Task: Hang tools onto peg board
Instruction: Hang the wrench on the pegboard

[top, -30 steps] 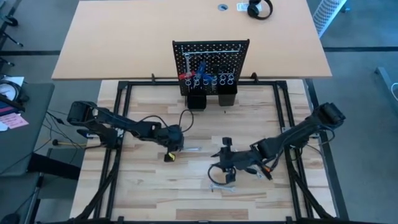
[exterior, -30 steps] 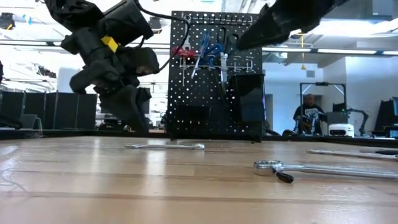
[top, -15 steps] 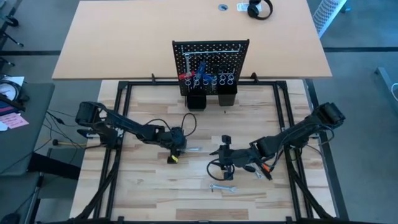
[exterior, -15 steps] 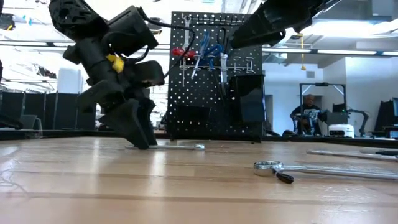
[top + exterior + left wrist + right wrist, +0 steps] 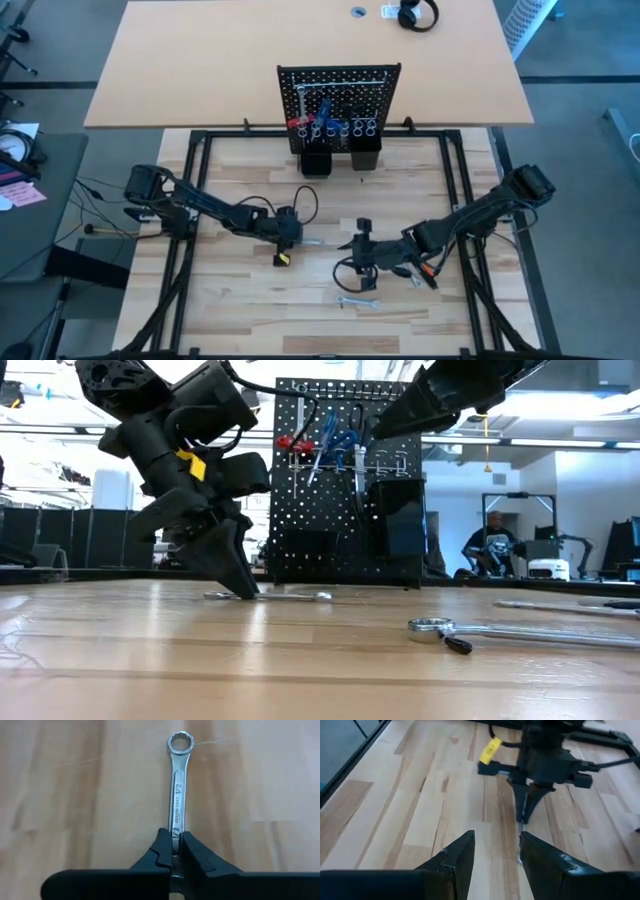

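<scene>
A silver wrench (image 5: pixel 312 240) lies flat on the wooden table, left of centre. My left gripper (image 5: pixel 296 238) is down on it and shut on its shaft, as the left wrist view (image 5: pixel 175 851) shows. My right gripper (image 5: pixel 350 255) hovers open and empty a little to the right of it (image 5: pixel 495 852). A second silver wrench (image 5: pixel 357 301) lies nearer the front edge. The black peg board (image 5: pixel 338 100) stands upright at the table's far side, with red-handled and blue-handled tools hanging on it (image 5: pixel 322 442). My left gripper pinches the wrench's shaft (image 5: pixel 175 832) by its two narrow edges between the two fingers, in the half away from the ring end (image 5: pixel 180 742). The fingers come from above, slanting from the table's left. The wrench lies flat on the table (image 5: pixel 290 596).
Two black cups (image 5: pixel 316 162) stand at the peg board's base. The second wrench lies in the low view's foreground (image 5: pixel 520 630). A black metal frame (image 5: pixel 190 200) borders the table. A person (image 5: pixel 492 545) sits in the room behind.
My left gripper has gone down and a little toward the table's right edge, and its fingertips have come onto the wrench on the table. The wrench has stayed where it was.
</scene>
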### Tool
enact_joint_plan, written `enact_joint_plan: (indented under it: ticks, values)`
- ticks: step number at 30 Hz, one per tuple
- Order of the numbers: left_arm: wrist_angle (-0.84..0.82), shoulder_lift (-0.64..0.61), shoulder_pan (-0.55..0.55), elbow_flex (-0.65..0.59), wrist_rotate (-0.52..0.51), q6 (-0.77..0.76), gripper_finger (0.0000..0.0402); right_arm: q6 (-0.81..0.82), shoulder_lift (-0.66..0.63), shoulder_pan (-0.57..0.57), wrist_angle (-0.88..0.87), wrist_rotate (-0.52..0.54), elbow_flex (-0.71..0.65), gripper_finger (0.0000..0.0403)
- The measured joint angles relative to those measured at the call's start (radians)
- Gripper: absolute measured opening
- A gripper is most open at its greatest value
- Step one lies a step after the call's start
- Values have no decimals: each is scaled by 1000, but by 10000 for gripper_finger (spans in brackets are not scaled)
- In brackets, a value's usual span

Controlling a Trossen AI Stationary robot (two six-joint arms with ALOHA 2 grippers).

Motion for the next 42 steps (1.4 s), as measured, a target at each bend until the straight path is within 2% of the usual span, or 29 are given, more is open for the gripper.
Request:
enact_joint_plan:
  ticks: [3,7,11,14,19,22,25,29,33,36,39,42]
  values:
    - [-2,-54,-7,-3,-49,-16,2,-31,-1,0,54,0,-30,166]
    - [-22,-146,-12,-25,-139,-44,3,-35,0,-20,212,-1,-128,166]
    - [10,-236,-13,-59,-146,-62,3,-10,0,-56,341,-1,-207,166]
    - [81,-287,-13,-101,-143,-67,2,13,0,-85,376,-4,-228,166]
    - [60,-333,-13,-141,-138,-69,1,97,20,-151,386,-99,-225,166]
    - [61,-328,-13,-154,-135,-92,1,113,83,-196,383,-148,-200,166]
    - [75,-290,-14,-160,-131,-99,1,43,197,-229,395,-169,-131,167]
    - [129,-223,-14,-160,-134,-93,0,11,346,-269,383,-203,-34,189]
    - [186,-156,-20,-160,-190,-113,0,11,455,-309,397,-233,30,228]
    - [219,-111,-33,-159,-273,-127,0,14,527,-331,415,-234,63,246]
    - [221,-95,-55,-158,-305,-111,0,10,565,-337,391,-255,90,242]
    - [211,-95,-81,-157,-344,-104,0,16,585,-338,337,-264,100,207]
